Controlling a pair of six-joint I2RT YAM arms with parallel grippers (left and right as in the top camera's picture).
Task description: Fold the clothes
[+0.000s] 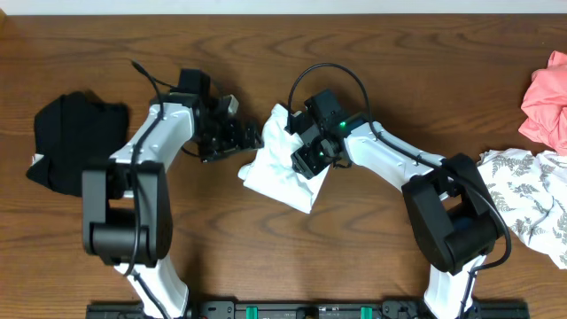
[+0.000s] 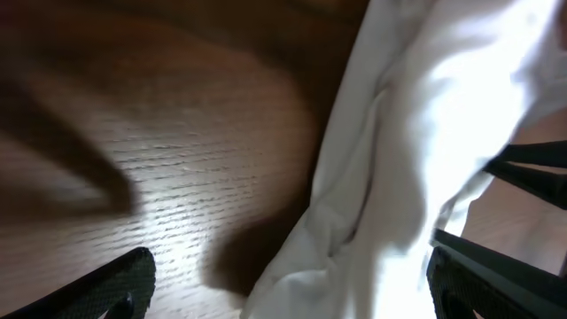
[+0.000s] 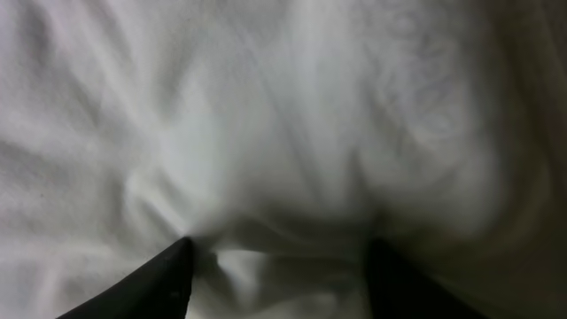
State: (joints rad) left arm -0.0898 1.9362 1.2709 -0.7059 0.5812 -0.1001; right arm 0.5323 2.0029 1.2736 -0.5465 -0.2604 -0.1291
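The white shirt (image 1: 276, 175) is sitting in a rumpled heap pretty much in the middle of the table (image 1: 372, 62), not flat at all, lots of creases and loose folds.

The right hand (image 1: 306, 151) is down on top of it. In the wrist view its fingers (image 3: 168, 275) are set apart with the tips sunk into the cloth and a little ridge of fabric bunched up between them. I honestly can't tell if it has a real grip or is just pressing in.

The left hand (image 1: 246, 137) is at the shirt's left edge with its fingers (image 2: 115, 283) spread wide, holding nothing. From its own camera a fold of the shirt runs between them, closer to the one on the picture's right, with bare wood on the other side.

Further out, a black garment (image 1: 75, 142) lies bunched at the left end of the table. At the right end there's a pink garment (image 1: 549, 97) near the far corner, and a leaf-print garment (image 1: 532, 199) just below it, both crumpled and well apart from the shirt.
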